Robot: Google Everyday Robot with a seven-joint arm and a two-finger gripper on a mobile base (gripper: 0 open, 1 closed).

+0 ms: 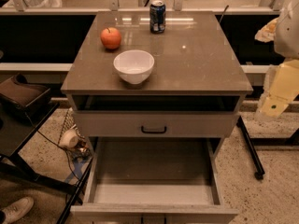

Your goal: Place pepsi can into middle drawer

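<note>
The pepsi can (pixel 157 17) stands upright at the back of the cabinet's top, right of centre. The middle drawer (pixel 152 167) is pulled wide open below, and its grey-brown floor is bare. Above it is the shut upper drawer (pixel 154 124) with a black bar handle. My gripper (pixel 276 101) is at the frame's right edge on the pale arm. It hangs beside the cabinet's right side, well away from the can and above the level of the top.
A red apple (pixel 111 38) and a white bowl (pixel 134 65) sit on the cabinet top (pixel 196 59), left of and in front of the can. A black stand (pixel 21 120) is at the left, cables and a shoe (pixel 16 209) lie on the floor, and a black pole (pixel 247 146) leans at the right.
</note>
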